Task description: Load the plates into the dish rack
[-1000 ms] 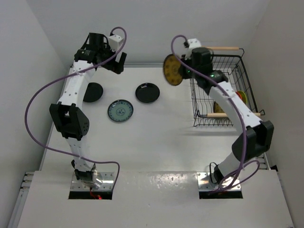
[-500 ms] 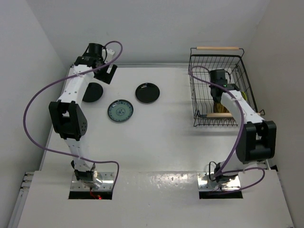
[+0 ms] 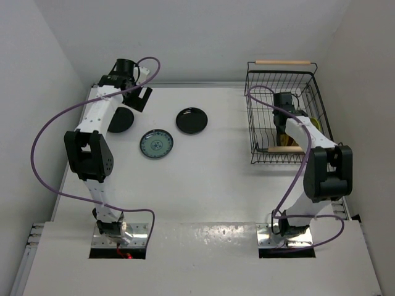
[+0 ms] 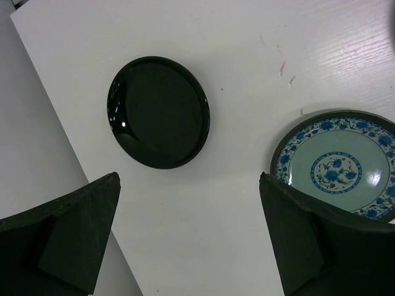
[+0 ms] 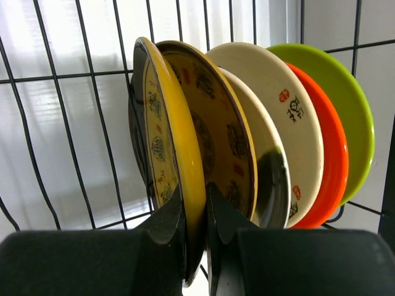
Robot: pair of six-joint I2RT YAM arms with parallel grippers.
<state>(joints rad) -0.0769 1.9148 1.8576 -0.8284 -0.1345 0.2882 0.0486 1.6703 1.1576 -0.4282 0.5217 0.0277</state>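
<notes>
Right end effector [image 5: 195,196] dropped into the dish rack [image 3: 255,137], pinching a yellow plate [image 5: 171,123]; next, let go. Left end effector [image 4: 188,200] gapes wide.

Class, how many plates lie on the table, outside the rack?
3: one black plate far left, partly behind the left arm; a blue plate beside it; a second black plate mid-table. The arm may hide others.
</notes>
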